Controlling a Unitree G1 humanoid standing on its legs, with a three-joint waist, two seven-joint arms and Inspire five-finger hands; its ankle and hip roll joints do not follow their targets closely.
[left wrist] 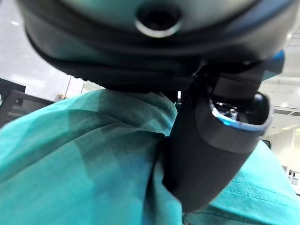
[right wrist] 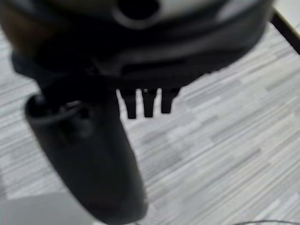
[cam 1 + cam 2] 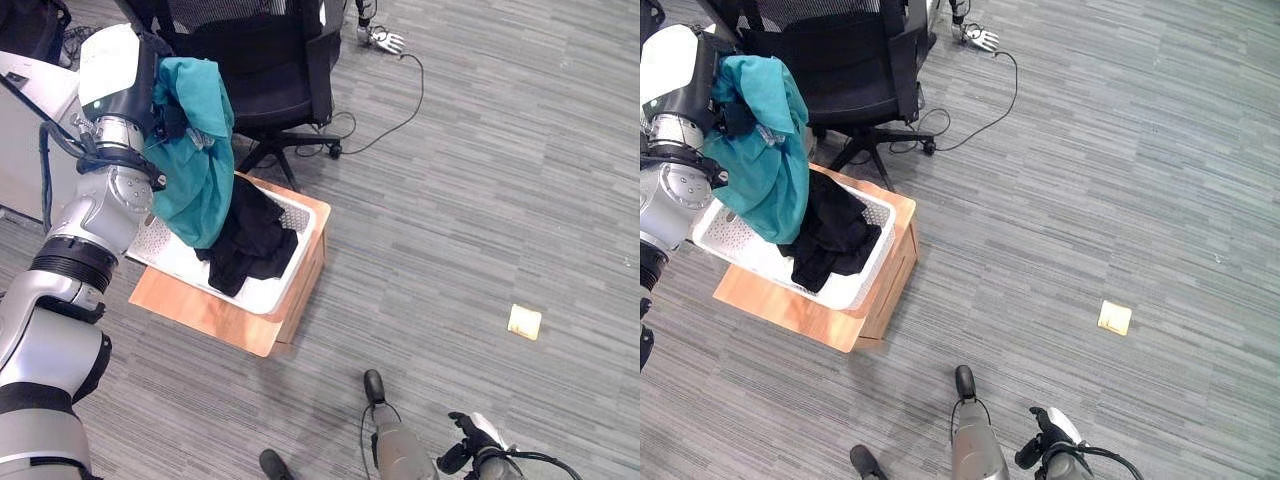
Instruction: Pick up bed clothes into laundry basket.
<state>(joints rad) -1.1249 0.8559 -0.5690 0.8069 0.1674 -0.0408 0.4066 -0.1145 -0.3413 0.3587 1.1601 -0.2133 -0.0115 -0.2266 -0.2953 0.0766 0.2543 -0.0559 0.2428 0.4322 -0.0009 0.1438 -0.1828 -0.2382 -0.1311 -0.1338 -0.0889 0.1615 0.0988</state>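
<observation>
I see the black mesh office chair (image 3: pixel 255 60) just beyond my left hand (image 3: pixel 172 118), and the low wooden stand (image 3: pixel 232 305) below it. On that stand sits the white perforated plastic laundry basket (image 3: pixel 262 296), a crumpled black garment (image 3: pixel 248 240) inside. My left hand is clenched around the teal cloth garment (image 3: pixel 197 160), which hangs down over the basket. My right hand (image 2: pixel 101 154) hangs above grey floor, its thumb straight and relaxed.

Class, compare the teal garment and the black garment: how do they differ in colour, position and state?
The teal garment hangs from the left robot hand, above the white laundry basket; the black garment lies inside it, draped over the rim. Teal is gripped; black is loose. Both are crumpled cloth.
</observation>
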